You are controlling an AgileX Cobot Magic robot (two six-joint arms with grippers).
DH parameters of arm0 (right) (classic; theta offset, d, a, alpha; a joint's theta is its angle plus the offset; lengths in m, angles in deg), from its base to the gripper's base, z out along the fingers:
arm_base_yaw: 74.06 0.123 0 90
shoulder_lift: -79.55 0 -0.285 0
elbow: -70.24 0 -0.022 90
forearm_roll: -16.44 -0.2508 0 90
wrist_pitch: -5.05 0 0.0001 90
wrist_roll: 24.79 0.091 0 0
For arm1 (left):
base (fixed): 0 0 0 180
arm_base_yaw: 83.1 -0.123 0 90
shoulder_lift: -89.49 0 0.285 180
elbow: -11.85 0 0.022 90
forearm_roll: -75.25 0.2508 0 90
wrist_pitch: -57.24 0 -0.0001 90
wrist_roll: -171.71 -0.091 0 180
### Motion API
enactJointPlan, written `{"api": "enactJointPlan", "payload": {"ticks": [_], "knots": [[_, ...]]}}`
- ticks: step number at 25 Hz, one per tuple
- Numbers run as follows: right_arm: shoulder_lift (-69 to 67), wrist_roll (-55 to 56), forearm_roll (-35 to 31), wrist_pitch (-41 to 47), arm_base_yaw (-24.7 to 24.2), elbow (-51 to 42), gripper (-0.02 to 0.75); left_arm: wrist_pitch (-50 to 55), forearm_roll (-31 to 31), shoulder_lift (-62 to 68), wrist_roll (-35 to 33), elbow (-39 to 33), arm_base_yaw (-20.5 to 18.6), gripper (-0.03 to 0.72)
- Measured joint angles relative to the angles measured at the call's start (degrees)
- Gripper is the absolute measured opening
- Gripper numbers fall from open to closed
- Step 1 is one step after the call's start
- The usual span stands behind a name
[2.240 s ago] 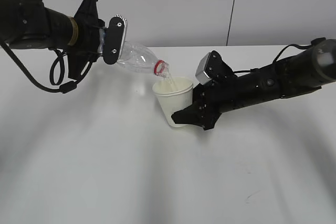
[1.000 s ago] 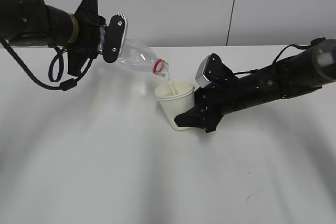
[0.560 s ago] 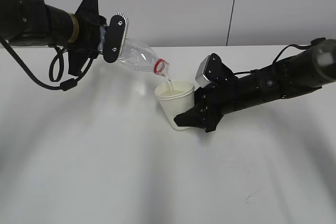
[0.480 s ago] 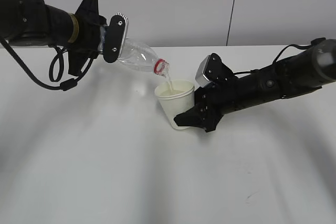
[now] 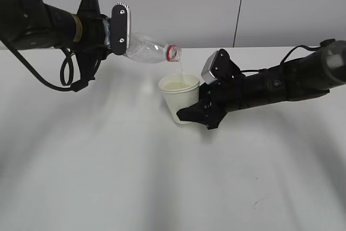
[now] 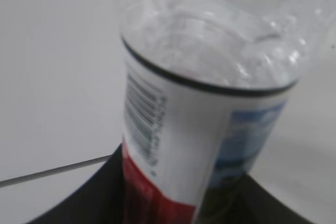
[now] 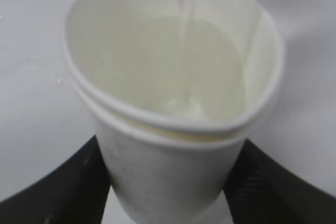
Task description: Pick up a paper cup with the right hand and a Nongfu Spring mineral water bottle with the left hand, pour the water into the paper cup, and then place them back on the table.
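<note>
Left gripper [image 5: 116, 28]: clamped around the labelled lower body of the Nongfu Spring mineral water bottle [image 5: 147, 50], holding it nearly level above the tabletop [image 5: 108, 160].
Bottle from the left wrist view: the red-white label with barcode [image 6: 173, 145] sits between the dark gripper fingers [image 6: 100, 192]; the clear upper body looks nearly empty.
Bottle mouth: the red neck ring [image 5: 172, 52] sits just above and behind the rim of the paper cup [image 5: 180, 98].
Water [image 7: 185, 45]: a thin stream falls from the mouth into the cup, which is well filled.
Right gripper [image 5: 190, 113]: closed on the cup's lower wall, one finger [image 7: 73, 182] on each side.
Paper cup: upright, to the right of the bottle; whether its base touches the tabletop cannot be told.
</note>
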Motion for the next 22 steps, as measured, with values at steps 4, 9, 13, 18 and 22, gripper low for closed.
{"api": "enactJointPlan", "payload": {"ticks": [4,9,13,18,22], "knots": [[0.00,-4.05,-5.51,0.14,0.00,0.00,0.456,-1.79,-8.57,0.00,0.21,0.00,0.00,0.274],[0.62,-9.49,-12.48,0.28,0.00,0.00,0.456,-3.13,-23.34,0.75,0.43,0.00,-0.14,0.274],[1.00,-12.92,-18.26,0.42,-0.65,0.00,0.456,-6.79,-37.82,1.83,0.57,0.00,-0.83,0.274],[1.00,-15.53,-24.84,-0.03,-2.42,0.00,0.456,-13.82,-52.41,2.79,0.63,-0.57,-1.55,0.278],[1.00,-16.60,-28.34,-1.21,-4.45,0.00,0.456,-21.21,-56.95,3.25,2.45,-3.87,-1.60,0.278]]}}
